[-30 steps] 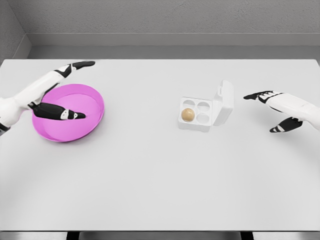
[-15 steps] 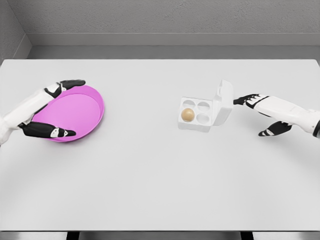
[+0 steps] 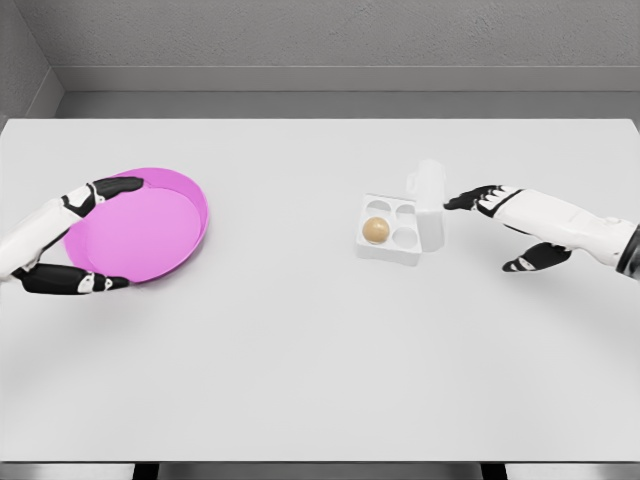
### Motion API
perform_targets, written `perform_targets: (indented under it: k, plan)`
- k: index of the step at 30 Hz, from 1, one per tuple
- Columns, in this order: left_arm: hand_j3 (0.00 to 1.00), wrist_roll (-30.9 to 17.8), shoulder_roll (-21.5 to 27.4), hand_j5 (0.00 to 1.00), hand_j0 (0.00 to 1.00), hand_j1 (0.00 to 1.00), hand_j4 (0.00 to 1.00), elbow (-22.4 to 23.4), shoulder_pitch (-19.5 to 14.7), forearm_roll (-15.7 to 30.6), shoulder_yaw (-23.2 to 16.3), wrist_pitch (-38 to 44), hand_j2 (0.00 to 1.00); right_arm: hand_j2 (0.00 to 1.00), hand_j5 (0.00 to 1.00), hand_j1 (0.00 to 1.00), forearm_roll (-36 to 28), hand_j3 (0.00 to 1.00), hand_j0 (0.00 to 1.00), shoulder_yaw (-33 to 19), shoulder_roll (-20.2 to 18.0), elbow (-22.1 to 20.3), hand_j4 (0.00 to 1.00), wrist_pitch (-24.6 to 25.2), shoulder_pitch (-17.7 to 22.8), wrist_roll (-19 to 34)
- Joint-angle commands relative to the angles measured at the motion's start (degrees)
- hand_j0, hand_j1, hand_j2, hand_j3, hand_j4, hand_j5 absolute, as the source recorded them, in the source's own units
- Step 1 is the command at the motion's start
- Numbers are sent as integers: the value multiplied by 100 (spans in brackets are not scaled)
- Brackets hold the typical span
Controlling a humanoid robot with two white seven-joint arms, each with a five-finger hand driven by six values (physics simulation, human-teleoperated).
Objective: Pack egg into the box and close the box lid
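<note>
From my head view, the egg (image 3: 375,230) sits in the near-left cup of the box (image 3: 392,232), so I judge the packing done. The other three cups are empty. What is left is the lid (image 3: 428,203): it stands on edge along the box's right side, about upright, hinged there and not down over the cups.

My right hand (image 3: 490,205) reaches in from the right with the fingers stretched out flat and loosely together, holding nothing. Their dark tips are at the lid's outer face, touching it or just shy of it; I cannot tell which. The thumb hangs lower and apart, toward me. A push leftward from here should tip the lid over onto the box, I judge, and the light box may slide on the table (image 3: 320,360) if I push low rather than high.

My left hand (image 3: 75,235) is far off at the left, fingers and thumb spread wide on either side of the plate's near-left rim, gripping nothing that I can see. The plate (image 3: 140,227) is pink and bare, well apart from the box.

Nothing lies between the lid and the cups, and no other thing is near the box to get in the way.
</note>
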Motion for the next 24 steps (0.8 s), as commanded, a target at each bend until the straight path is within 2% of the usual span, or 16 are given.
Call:
perform_targets:
  k: [1,4,7,10,14,16,18,22,24]
  plan:
    - [100,2,0,100,100,100,100,87,0,50,68,10,100,100,100,100,-37,100,100,-4,19,-118,100,7,0,-8]
    - [100,2,0,100,100,100,100,87,-9,50,103,10,100,100,100,100,-28,100,100,5,37,-329,100,7,0,-8]
    - [100,2,0,100,100,100,100,87,-9,50,129,10,100,100,100,100,-28,100,100,5,89,-346,100,7,-61,-8]
    - [100,2,0,100,100,100,100,87,-9,50,138,10,100,100,100,100,-11,100,100,409,283,-337,100,15,-395,-8]
    - [100,2,9,100,100,100,100,131,-9,50,147,10,100,100,100,100,-11,100,100,453,292,-338,100,15,-439,-8]
    - [100,2,9,100,100,100,100,131,-18,50,182,10,100,100,100,100,-55,100,100,243,195,-338,100,15,-439,-17]
    - [100,2,9,100,100,100,100,131,0,42,252,10,100,100,100,100,-63,100,100,-276,-68,-355,100,-2,-369,-17]
    - [100,2,9,100,100,100,100,148,0,42,314,10,100,100,100,100,-63,100,100,-382,-227,-355,100,-46,-272,-8]
    - [100,2,9,100,100,100,100,157,0,42,323,10,100,100,100,100,-63,100,100,-574,-306,-338,100,-283,-62,-8]
